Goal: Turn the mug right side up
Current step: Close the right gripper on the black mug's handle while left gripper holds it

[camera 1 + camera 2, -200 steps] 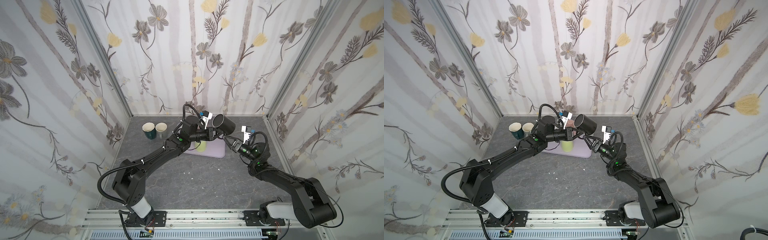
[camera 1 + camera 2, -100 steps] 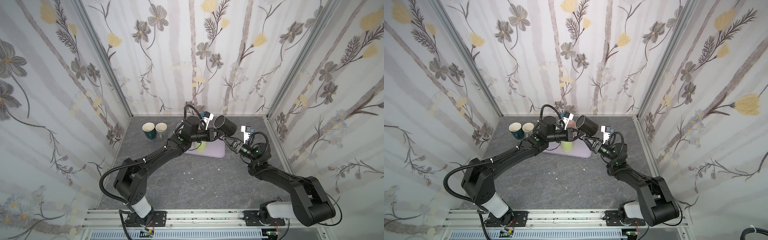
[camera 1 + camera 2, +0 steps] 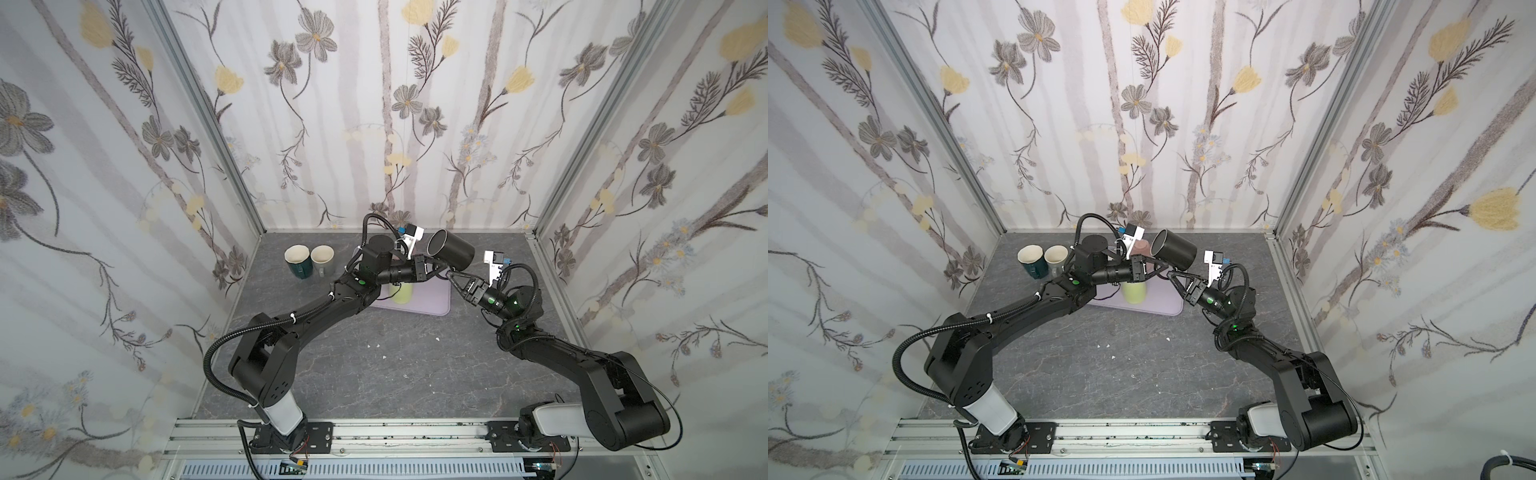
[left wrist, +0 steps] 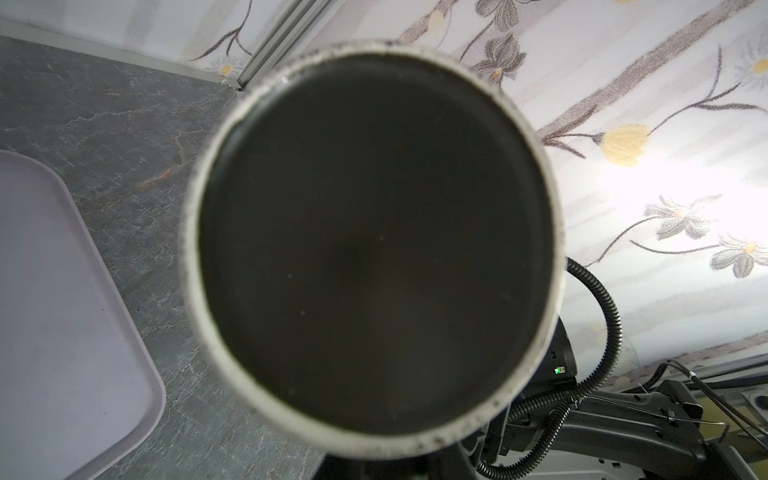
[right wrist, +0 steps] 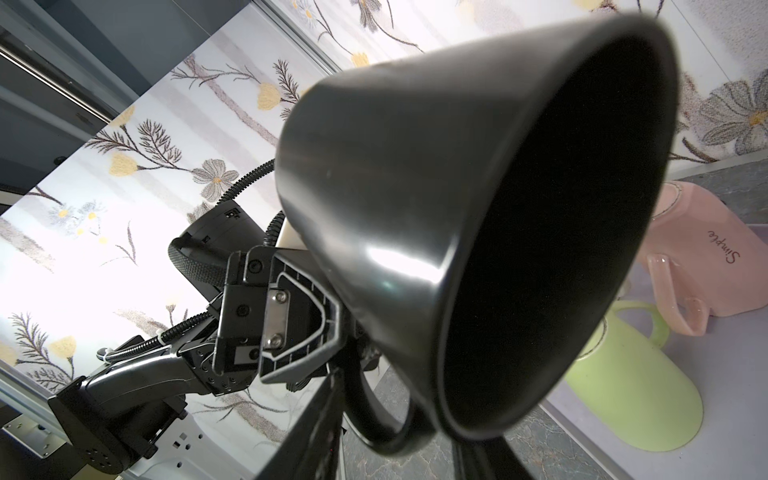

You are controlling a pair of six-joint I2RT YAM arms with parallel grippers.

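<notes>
A black mug (image 3: 453, 251) (image 3: 1177, 249) hangs in the air over the tray, lying tilted with its mouth toward the right. My left gripper (image 3: 436, 266) (image 3: 1154, 266) is shut on the mug by its handle. The left wrist view shows mostly the mug's base (image 4: 374, 232). My right gripper (image 3: 450, 273) (image 3: 1170, 274) reaches in from the right under the mug. In the right wrist view the mug (image 5: 457, 208) fills the frame, and the right gripper (image 5: 395, 432) has its fingers either side of the handle loop, with a small gap on one side.
A purple tray (image 3: 432, 299) lies beneath, holding an upside-down green mug (image 3: 401, 295) (image 5: 623, 386) and an upside-down pink mug (image 3: 1139, 247) (image 5: 706, 257). Two upright mugs, dark green (image 3: 298, 262) and grey (image 3: 323, 258), stand at the back left. Patterned walls enclose three sides.
My right gripper has stayed by the mug's handle. The left arm still holds the mug in nearly the same place.
</notes>
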